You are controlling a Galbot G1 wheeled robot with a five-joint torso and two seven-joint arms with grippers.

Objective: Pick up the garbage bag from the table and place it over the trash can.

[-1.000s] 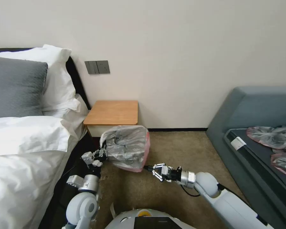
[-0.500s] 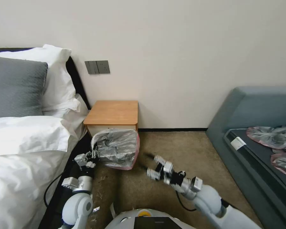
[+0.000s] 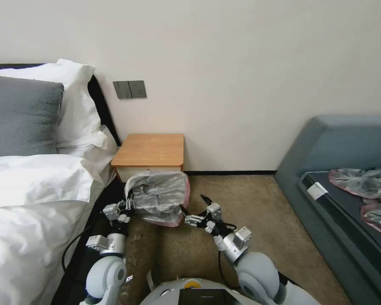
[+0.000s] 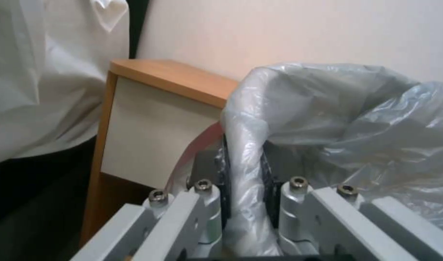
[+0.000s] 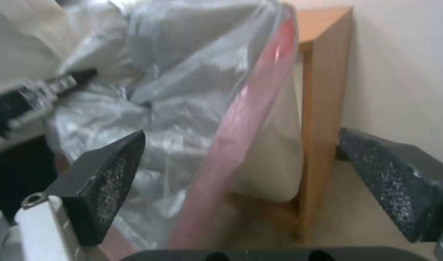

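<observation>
White bed [image 3: 34, 199] along the robot's left, grey pillow [image 3: 21, 114] and white pillows at its head. Blue-grey sofa [image 3: 347, 169] on the right, two flat grey bags with pink edges [image 3: 362, 182] on its dark seat. Tan carpet [image 3: 249, 212] between them.

Table [image 3: 150, 150] against the wall beside the bed: orange-brown top bare, white drawer front [image 4: 149, 134] showing in the left wrist view, wooden side panel [image 5: 322, 108] in the right wrist view.

Garbage bag [image 3: 158, 197] in front of the table, below its top, held up off the carpet and spread open like a pouch; wrinkled silver-grey film, pink-red rim [image 5: 245, 137] running down its right side (mouth facing up toward the head camera). Bag partly covering the table's drawer front in the head view.

Left gripper [image 3: 125, 207] at the bag's left edge, jaws closed tight on a gathered fold of the plastic [image 4: 245, 174], the film pinched between the two pads and rising out above them.

Right gripper [image 3: 194, 209] just beside the bag's lower right edge, jaws spread wide, holding nothing; two black textured fingertips [image 5: 110, 174] on either side of the pink rim in the right wrist view, one close to the plastic, whether touching cannot be told.
</observation>
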